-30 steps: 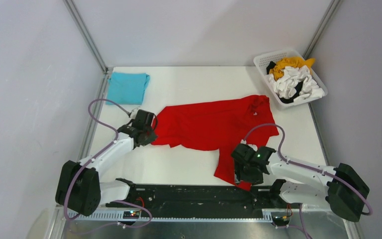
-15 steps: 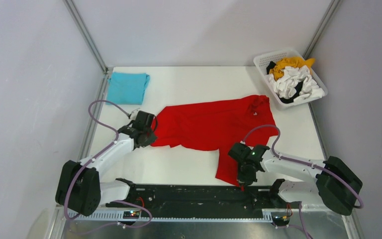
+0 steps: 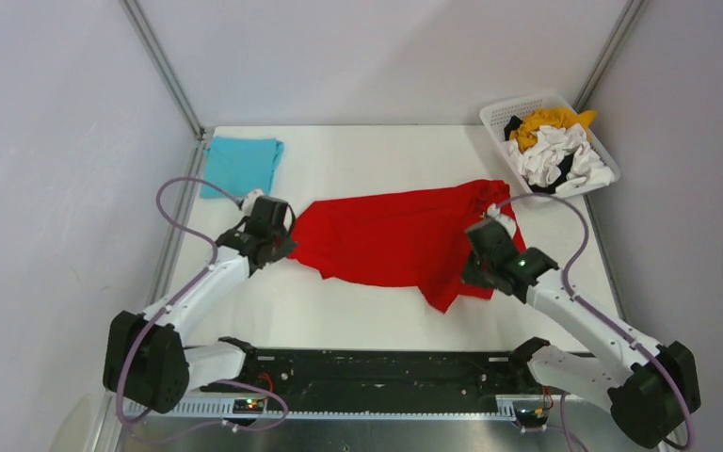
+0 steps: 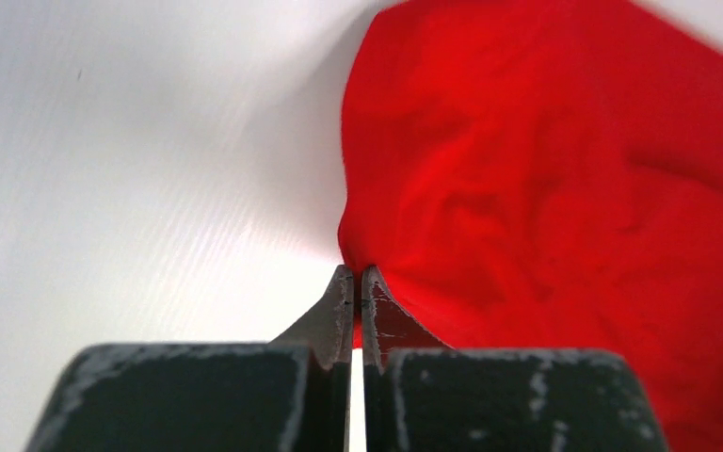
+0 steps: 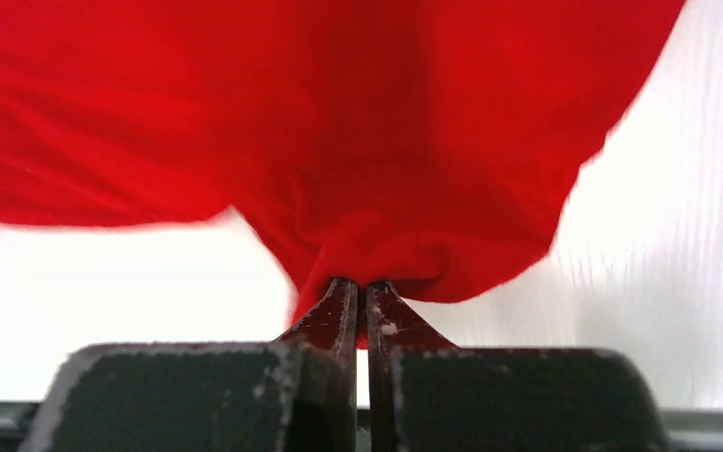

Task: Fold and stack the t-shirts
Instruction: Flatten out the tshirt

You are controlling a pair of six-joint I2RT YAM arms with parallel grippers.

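Left claw (image 4: pixel 358 284) is clamped on the red shirt (image 3: pixel 386 240) at its 9 o'clock edge, right claw (image 5: pixel 362 290) likewise at 4 o'clock, probably to stretch it flat for folding.

**What the views leave out**

In the left wrist view the red shirt (image 4: pixel 565 188) runs off the top and right edges, and the left fingers (image 4: pixel 341 306) hide the cloth pinched between them. In the right wrist view the shirt is cut off at the top and left. Its lower left edge is blurred, and the right fingers (image 5: pixel 341 311) cover the gripped fold. From above, the left arm (image 3: pixel 202 287) and right arm (image 3: pixel 579 315) each hide their own fingertips. The tangled shirts (image 3: pixel 555 155) in the basket (image 3: pixel 495 115) cannot be counted.
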